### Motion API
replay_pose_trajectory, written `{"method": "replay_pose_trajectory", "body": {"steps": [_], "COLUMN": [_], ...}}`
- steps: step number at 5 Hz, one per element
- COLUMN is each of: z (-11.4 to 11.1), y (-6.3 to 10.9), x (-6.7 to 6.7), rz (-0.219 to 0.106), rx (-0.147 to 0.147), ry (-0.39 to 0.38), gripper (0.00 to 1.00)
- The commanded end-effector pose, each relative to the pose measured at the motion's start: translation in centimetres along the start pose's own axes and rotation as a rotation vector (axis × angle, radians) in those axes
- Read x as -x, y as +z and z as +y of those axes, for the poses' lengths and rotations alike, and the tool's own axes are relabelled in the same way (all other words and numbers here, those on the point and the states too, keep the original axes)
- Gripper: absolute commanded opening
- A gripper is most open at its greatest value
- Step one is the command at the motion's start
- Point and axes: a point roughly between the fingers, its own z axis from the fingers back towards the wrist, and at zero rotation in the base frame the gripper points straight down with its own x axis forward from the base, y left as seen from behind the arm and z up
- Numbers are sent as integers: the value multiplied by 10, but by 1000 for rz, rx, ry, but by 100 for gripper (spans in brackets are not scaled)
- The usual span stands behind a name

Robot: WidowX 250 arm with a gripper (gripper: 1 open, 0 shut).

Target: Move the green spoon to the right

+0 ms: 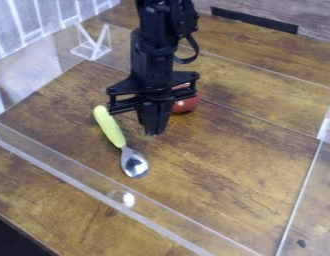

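Observation:
The green spoon (112, 127) lies flat on the wooden table (248, 170). Its yellow-green handle points to the back left and its silver bowl (134, 163) points toward the front. My gripper (156, 127) points straight down just right of the handle. Its black fingers are shut to a point and hold nothing. The fingertips hang close above the wood, apart from the spoon.
A red round object (189, 102) sits right behind the gripper. A low clear plastic wall (195, 238) runs along the front and sides of the table. A small white bit (128, 199) lies near the front wall. A clear stand (90, 42) is at the back left.

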Motion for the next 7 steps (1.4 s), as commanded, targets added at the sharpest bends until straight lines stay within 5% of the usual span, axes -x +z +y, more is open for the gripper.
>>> {"method": "replay_pose_trajectory", "body": {"steps": [1, 5, 6, 7], "z": [-7, -2, 11, 31], "y": [29, 13, 17, 14], "x": [-6, -36, -56, -76], "rz": [-46, -63, -29, 14], "rx": [76, 20, 16, 20], "ry": [7, 170, 227, 312], "gripper": [0, 0, 0, 100]}}
